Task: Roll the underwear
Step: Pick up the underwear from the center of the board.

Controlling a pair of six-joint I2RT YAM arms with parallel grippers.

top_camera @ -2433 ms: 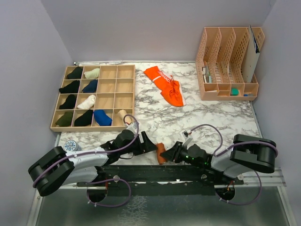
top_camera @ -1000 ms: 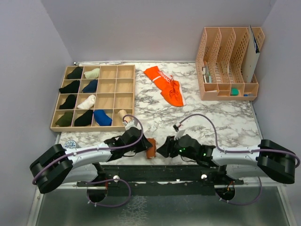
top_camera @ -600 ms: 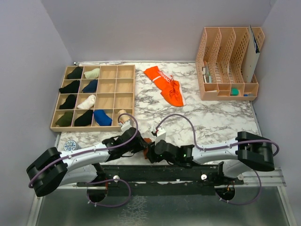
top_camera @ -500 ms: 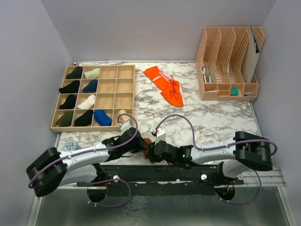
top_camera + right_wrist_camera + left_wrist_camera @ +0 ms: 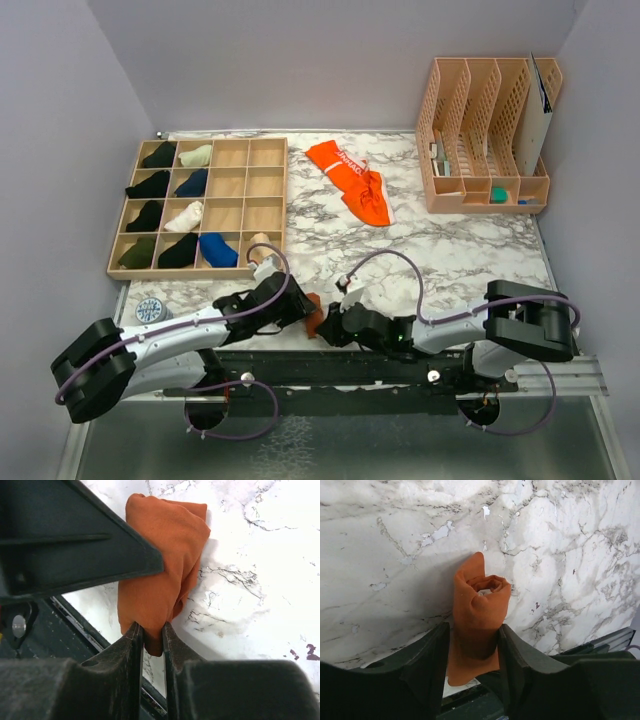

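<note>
Rust-brown underwear roll (image 5: 476,615), long axis away from left jaws clamping it; right jaws pinch its edge.

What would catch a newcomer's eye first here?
The rust-brown underwear, rolled up at the near edge of the table, is gripped by the left end effector and right end effector. Farther back, the bright orange underwear lies unrolled between the wooden tray and the file rack.

The lower edge of the rust-brown rolled cloth brief (image 5: 165,565) is pinched between the narrowly set dark fingers (image 5: 129,647) of the right hand (image 5: 150,631), over the white marble-patterned surface (image 5: 260,580).
</note>
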